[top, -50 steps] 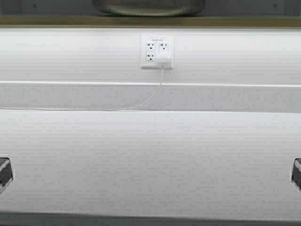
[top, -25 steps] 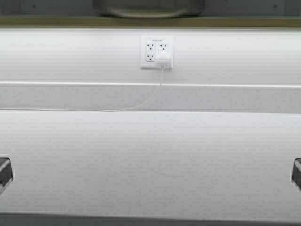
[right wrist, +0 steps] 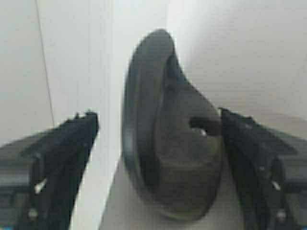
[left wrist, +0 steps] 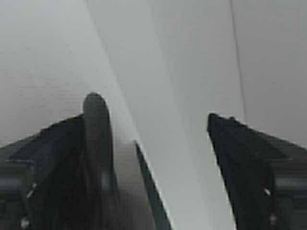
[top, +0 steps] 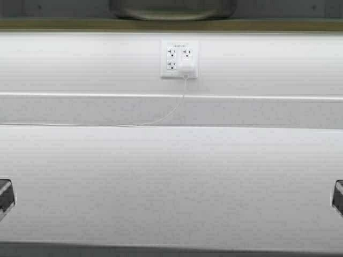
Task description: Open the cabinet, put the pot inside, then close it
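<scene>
Closing phase of the storage task, read from near to far. Neither the left end effector nor the right end effector is showing in the high view, both sitting up close by the pot. In the left wrist view the fingers (left wrist: 240, 153) are standing spread with nothing pinched between them. In the right wrist view the fingers (right wrist: 62, 143) are likewise standing spread; a dark rounded body (right wrist: 168, 129) is lying between them, but what it is cannot be told, and they are not pressing on it.

Beyond the desk, a white wall outlet (top: 179, 59) is sitting toward 12 o'clock, with a thin cable (top: 174, 107) trailing from it down to 9 o'clock.

Farthest, at 12 o'clock, the tan lower edge of the cabinet (top: 53, 24) is crossing the view, and the pot (top: 171, 8) is resting just above it on the grey inside. The doors are lying out of view.

Judgement: the pot is apparently placed, so closing is in hand. The next move is calling for an arm to move to a door and swing it shut without knocking the pot.
</scene>
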{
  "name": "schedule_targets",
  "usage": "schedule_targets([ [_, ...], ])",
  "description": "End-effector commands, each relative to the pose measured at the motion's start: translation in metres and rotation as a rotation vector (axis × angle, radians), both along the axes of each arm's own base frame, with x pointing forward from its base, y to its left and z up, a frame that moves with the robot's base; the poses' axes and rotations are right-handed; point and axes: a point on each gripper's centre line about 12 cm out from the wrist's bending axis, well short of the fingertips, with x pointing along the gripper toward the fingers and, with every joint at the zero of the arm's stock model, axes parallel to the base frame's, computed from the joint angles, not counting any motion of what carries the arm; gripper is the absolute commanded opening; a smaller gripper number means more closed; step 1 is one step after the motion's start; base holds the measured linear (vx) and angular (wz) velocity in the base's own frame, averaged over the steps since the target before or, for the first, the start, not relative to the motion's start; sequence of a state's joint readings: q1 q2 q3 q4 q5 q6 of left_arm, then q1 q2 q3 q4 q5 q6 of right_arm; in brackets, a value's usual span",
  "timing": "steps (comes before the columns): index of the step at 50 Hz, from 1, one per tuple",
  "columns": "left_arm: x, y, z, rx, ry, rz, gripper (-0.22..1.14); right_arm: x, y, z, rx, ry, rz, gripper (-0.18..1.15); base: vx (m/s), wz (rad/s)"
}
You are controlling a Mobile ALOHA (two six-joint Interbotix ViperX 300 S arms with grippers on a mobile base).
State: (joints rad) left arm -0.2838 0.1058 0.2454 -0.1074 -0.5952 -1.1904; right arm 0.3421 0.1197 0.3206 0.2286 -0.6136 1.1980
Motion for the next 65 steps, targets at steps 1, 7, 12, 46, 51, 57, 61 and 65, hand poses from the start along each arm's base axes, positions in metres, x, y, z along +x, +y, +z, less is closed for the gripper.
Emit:
schedule_targets([
  [1,-0.011,-0.018,0.009,-0.030,-0.018,-0.041,1.02,-0.006,-0.011,0.018,0.008,-0.039,-0.019,1.04,0.00,0.00],
  [7,-0.012,-0.007,0.003,-0.041,-0.007,-0.015,1.02,-0.009,-0.033,0.013,-0.002,-0.024,-0.062,1.04,0.00,0.00],
  [12,-0.013,0.008,-0.005,-0.058,-0.004,0.023,1.02,-0.012,-0.049,0.013,-0.010,-0.021,-0.095,1.04,0.00,0.00],
  [46,-0.057,0.069,-0.019,0.203,-0.020,0.130,0.84,-0.043,-0.062,0.021,-0.401,-0.014,0.004,0.90,0.00,0.00],
  [51,-0.071,0.062,-0.033,0.456,0.012,0.095,0.48,-0.056,-0.061,0.018,-0.586,0.048,0.046,0.59,0.00,0.00],
  [57,-0.095,0.056,-0.061,0.703,0.105,0.046,-0.09,-0.080,-0.063,0.009,-0.786,0.111,0.070,0.12,0.00,0.00],
  [61,-0.106,0.058,-0.074,0.807,0.138,0.035,-0.07,-0.096,-0.068,-0.001,-0.917,0.141,0.078,-0.03,0.00,0.00],
  [65,-0.116,0.059,-0.082,0.876,0.137,0.031,0.06,-0.109,-0.071,-0.007,-1.011,0.162,0.082,0.04,0.00,0.00],
])
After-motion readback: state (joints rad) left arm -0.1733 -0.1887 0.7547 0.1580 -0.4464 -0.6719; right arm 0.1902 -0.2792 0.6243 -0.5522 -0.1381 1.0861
